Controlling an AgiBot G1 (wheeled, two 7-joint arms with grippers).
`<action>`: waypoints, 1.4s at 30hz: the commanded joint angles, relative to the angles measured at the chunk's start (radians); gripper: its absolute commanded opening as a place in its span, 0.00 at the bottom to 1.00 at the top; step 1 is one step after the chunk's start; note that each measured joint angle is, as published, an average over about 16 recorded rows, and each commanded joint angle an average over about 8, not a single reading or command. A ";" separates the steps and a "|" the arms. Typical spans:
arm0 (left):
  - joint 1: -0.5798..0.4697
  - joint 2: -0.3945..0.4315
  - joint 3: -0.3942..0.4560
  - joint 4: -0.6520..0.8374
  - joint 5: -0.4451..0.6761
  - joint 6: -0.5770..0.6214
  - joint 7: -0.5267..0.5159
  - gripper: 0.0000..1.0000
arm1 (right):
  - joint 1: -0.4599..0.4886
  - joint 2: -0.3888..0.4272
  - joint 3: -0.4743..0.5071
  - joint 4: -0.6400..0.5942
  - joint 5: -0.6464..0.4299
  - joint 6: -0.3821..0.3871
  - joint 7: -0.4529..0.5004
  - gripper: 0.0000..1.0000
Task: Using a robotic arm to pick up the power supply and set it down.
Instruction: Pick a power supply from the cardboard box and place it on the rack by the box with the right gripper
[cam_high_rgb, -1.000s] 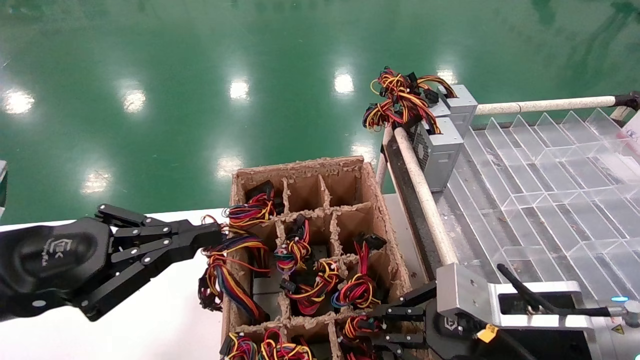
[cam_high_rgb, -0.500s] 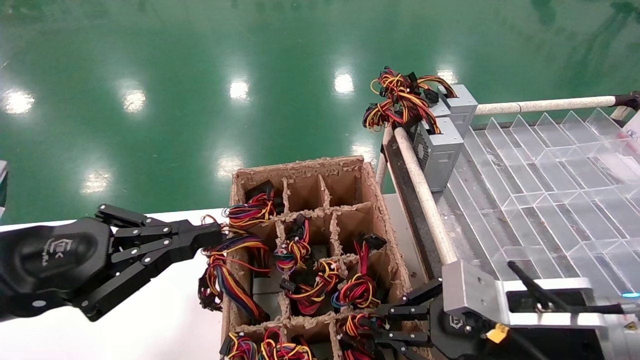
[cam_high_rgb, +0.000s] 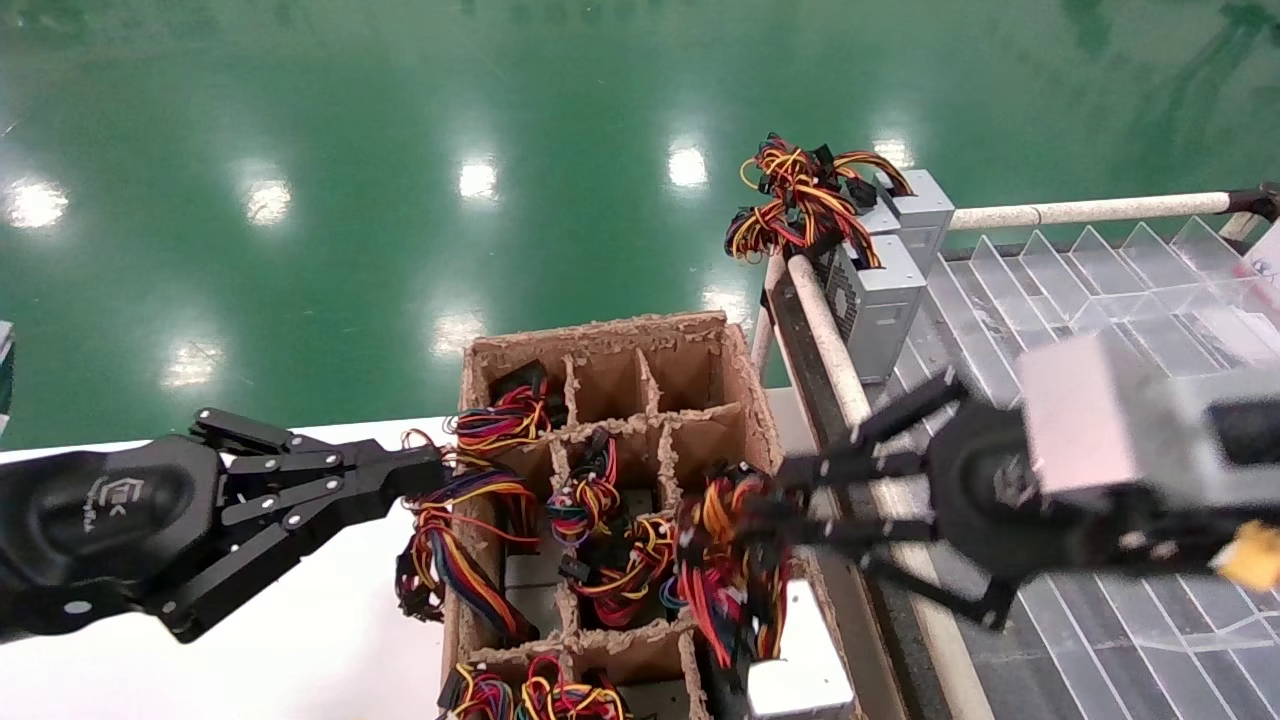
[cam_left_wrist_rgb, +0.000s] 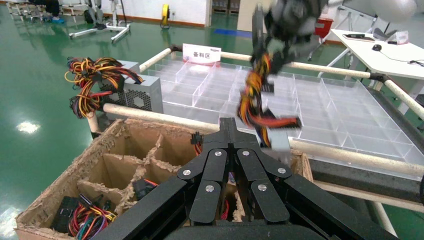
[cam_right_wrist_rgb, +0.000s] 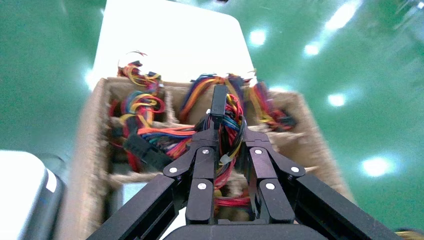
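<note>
My right gripper (cam_high_rgb: 778, 512) (cam_right_wrist_rgb: 226, 131), the robotic arm with the silver-grey wrist block, is shut on a bundle of red, yellow and orange wires (cam_high_rgb: 728, 570) (cam_right_wrist_rgb: 227, 107). The power supply (cam_high_rgb: 800, 655), a silver-grey box, hangs from that bundle above the near right corner of the cardboard box (cam_high_rgb: 612, 340). From the left wrist view the same power supply (cam_left_wrist_rgb: 278, 140) dangles below the right gripper (cam_left_wrist_rgb: 262, 47), over the box's edge. My left gripper (cam_high_rgb: 432, 468) (cam_left_wrist_rgb: 228, 129) is shut and empty at the box's left side, beside loose wires.
The divided cardboard box (cam_left_wrist_rgb: 107, 150) holds several more wire bundles in its cells. To the right lies a clear divider tray (cam_high_rgb: 1100, 330) framed by white rails (cam_high_rgb: 835, 370). Two power supplies (cam_high_rgb: 885, 300) stand at the tray's far left corner. A green floor lies beyond.
My right gripper rose from the box's near right cell and swung up and right, pulling the wire bundle and its power supply out of the cell. The left arm has not moved.
</note>
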 joint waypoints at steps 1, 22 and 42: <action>0.000 0.000 0.000 0.000 0.000 0.000 0.000 0.00 | 0.068 0.000 -0.013 0.000 -0.001 -0.018 -0.007 0.00; 0.000 0.000 0.000 0.000 0.000 0.000 0.000 0.00 | 0.689 -0.113 -0.338 -0.095 -0.225 -0.004 -0.216 0.00; 0.000 0.000 0.000 0.000 0.000 0.000 0.000 0.00 | 0.845 -0.204 -0.456 -0.352 -0.616 0.089 -0.528 0.00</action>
